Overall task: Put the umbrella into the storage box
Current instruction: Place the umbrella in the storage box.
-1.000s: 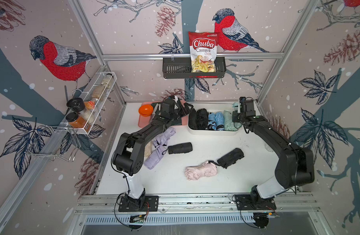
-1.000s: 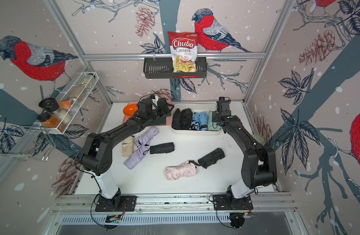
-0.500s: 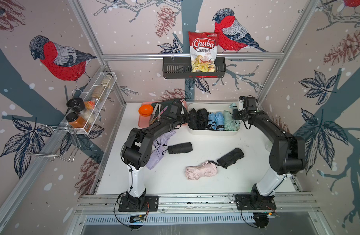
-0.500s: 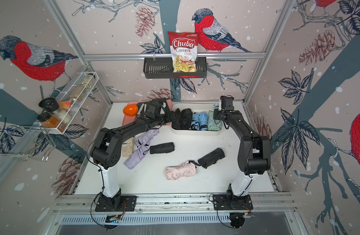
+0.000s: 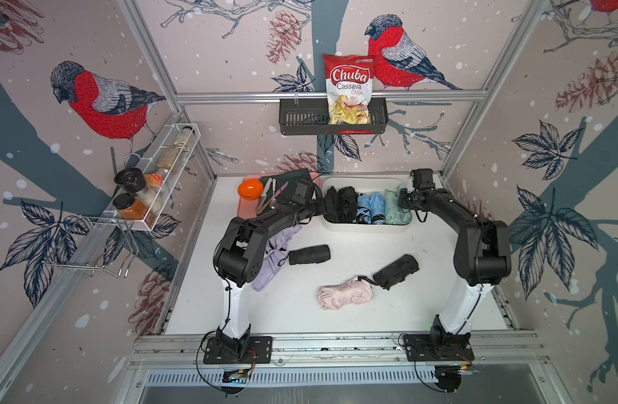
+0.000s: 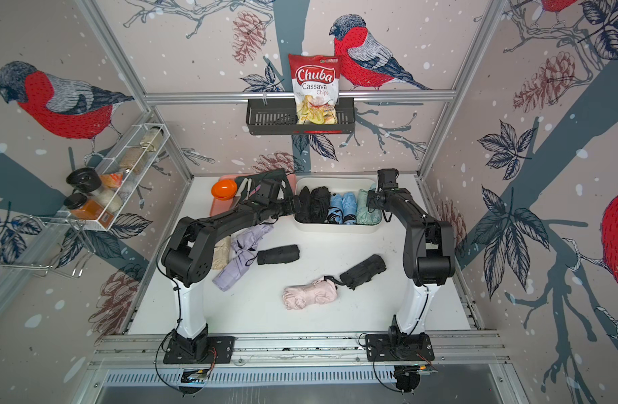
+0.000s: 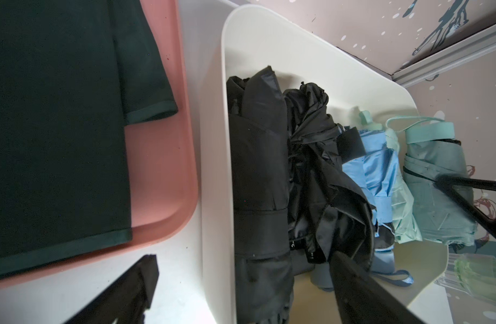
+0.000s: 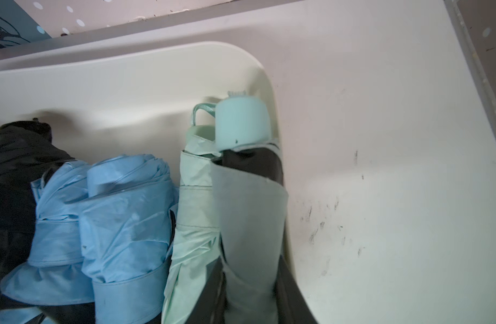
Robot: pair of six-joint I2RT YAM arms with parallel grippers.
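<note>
The cream storage box (image 5: 367, 228) (image 6: 335, 229) stands at the back of the table and holds several folded umbrellas: black, blue and mint. My right gripper (image 8: 252, 291) (image 5: 402, 200) is shut on a grey-green umbrella (image 8: 249, 210) (image 5: 401, 217) and is lowering it into the box's right end. My left gripper (image 7: 242, 258) (image 5: 321, 206) is open and straddles the box's left wall (image 7: 216, 196). One finger is outside the box and the other inside, beside a black umbrella (image 7: 258, 168). Black (image 5: 309, 254) (image 5: 396, 267), pink (image 5: 346, 297) and lavender (image 5: 274, 255) umbrellas lie on the table.
A pink tray (image 5: 242, 214) with a dark green cloth (image 7: 58, 126), an orange bowl (image 5: 250, 189) and cutlery sits left of the box. A beige umbrella (image 6: 221, 252) lies under my left arm. A black wall basket (image 5: 300, 120) holds a chips bag; a wire spice rack (image 5: 153, 189) hangs at the left.
My left gripper has come down at the box's left end. My right arm's elbow has swung inward while its gripper stayed at the box's right end.
</note>
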